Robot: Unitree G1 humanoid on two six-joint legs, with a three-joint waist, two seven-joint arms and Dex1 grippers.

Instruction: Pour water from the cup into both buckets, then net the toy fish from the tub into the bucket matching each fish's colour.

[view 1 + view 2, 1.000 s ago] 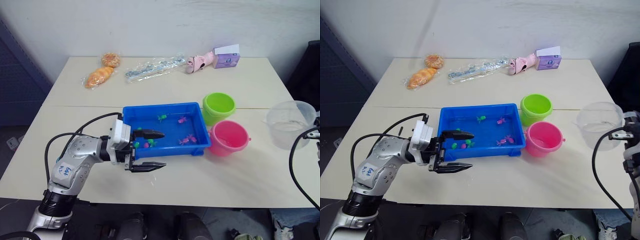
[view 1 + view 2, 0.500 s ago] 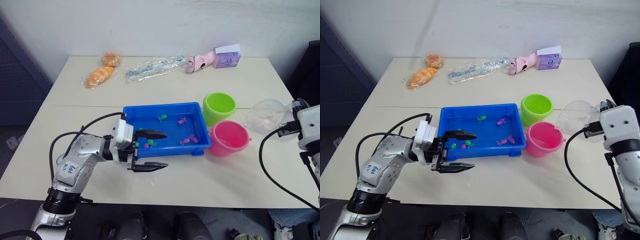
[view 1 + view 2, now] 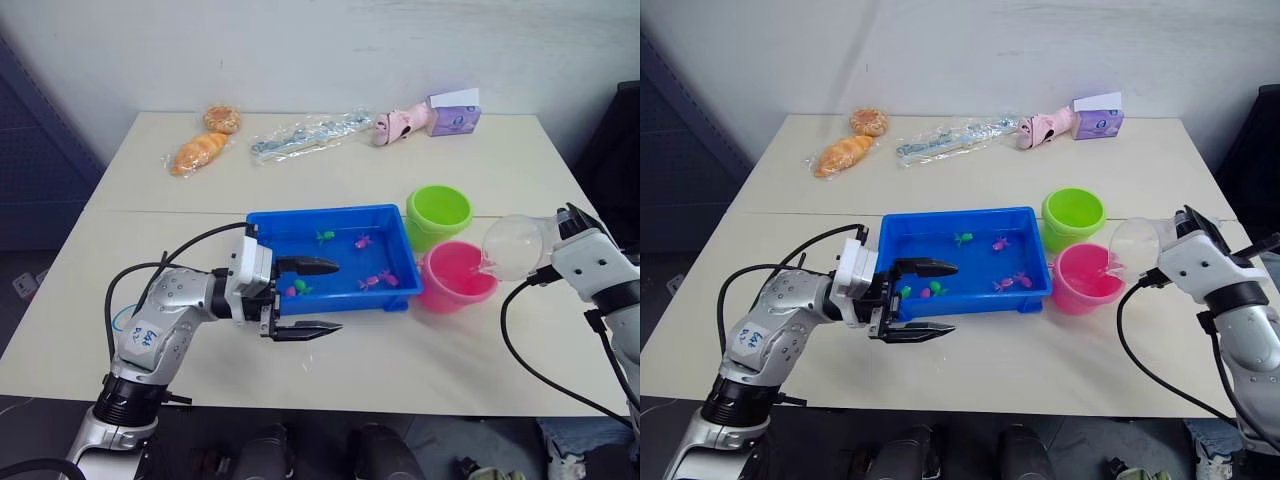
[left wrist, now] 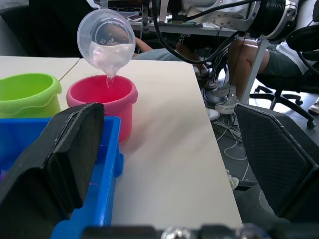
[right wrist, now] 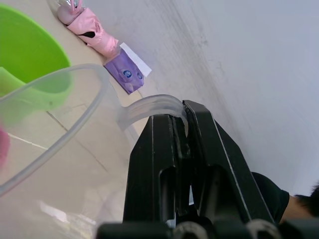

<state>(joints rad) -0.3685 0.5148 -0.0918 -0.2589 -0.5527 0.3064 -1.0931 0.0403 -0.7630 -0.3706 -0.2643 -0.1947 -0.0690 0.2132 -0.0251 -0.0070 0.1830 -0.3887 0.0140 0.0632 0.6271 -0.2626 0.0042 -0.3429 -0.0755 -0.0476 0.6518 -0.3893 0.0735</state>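
Observation:
The transparent cup point(image 3: 515, 247) hangs tilted over the pink bucket point(image 3: 458, 275). In the left wrist view a thin stream of water falls from the cup point(image 4: 106, 42) into the pink bucket point(image 4: 102, 97). My right gripper point(image 5: 183, 112) is shut on the cup's handle point(image 5: 149, 105). The lime green bucket point(image 3: 438, 215) stands just behind the pink one. Left of both lies the blue tub point(image 3: 392, 297) with green fish point(image 3: 325, 236) and pink fish point(image 3: 380, 280) in it. My left gripper point(image 3: 335, 296) is open at the tub's front left corner, one finger over the tub, nothing held.
At the back of the table lie two bread pieces point(image 3: 200, 152), a clear plastic bag point(image 3: 308, 135), a pink toy point(image 3: 400, 124) and a purple box point(image 3: 454, 113). Beyond the table's right edge the left wrist view shows a seated person point(image 4: 279, 64) and chair legs.
My right arm carried the cup from the table's right edge leftward over the pink bucket and tipped it; water now runs out. The left gripper crept slightly right, still open.

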